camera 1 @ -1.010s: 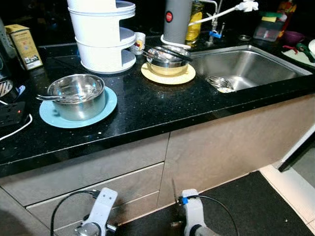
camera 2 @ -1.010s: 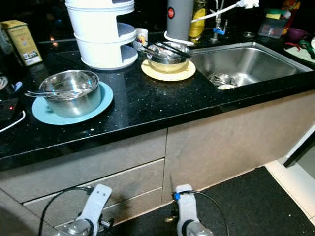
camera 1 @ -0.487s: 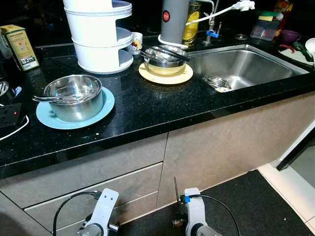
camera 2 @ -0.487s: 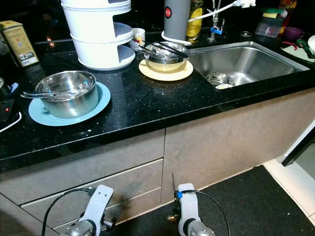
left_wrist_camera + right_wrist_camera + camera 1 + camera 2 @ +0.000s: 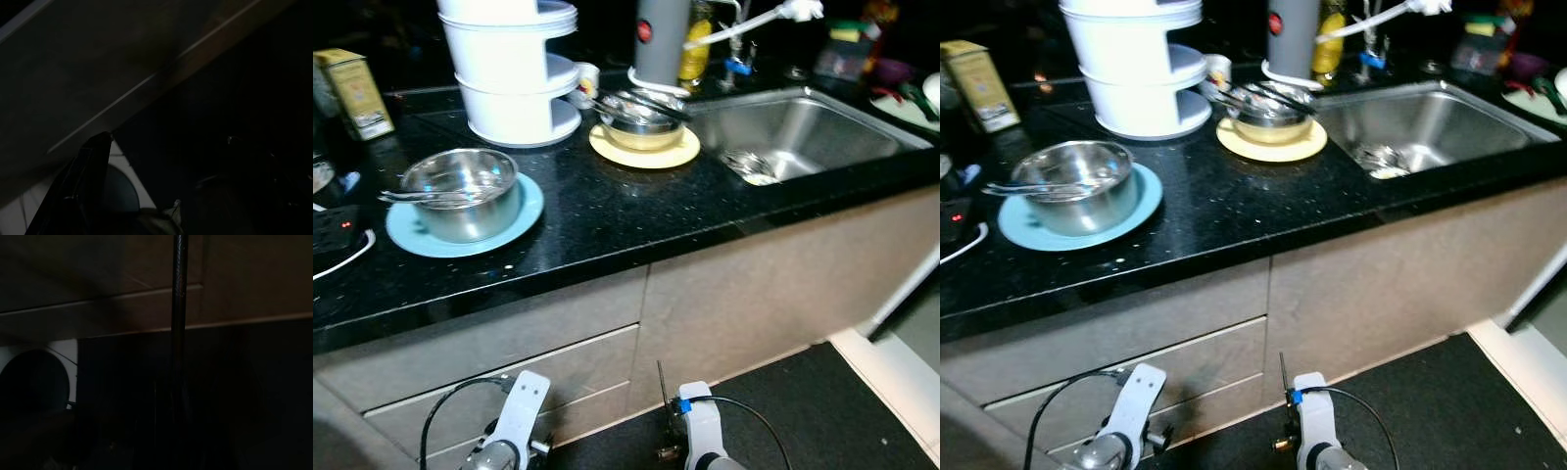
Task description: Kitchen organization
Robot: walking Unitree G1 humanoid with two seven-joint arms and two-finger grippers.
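Note:
On the black counter a steel bowl with a utensil across it sits on a round blue plate. Farther back, a second steel bowl with tongs laid over it rests on a yellow mat beside the sink. My left arm and right arm hang idle below the counter in front of the drawers. The dark left wrist view shows one black finger against the cabinet front. In the right wrist view a thin dark rod crosses the drawer line.
A white tiered container and a grey cylinder stand at the back of the counter. A yellow box and a power strip with a white cable lie at the left. Drawer fronts face me, over a dark floor mat.
The picture has shifted slightly and turned a little blurred, so the camera moved. Nothing on the counter has moved, and both arms still hang low.

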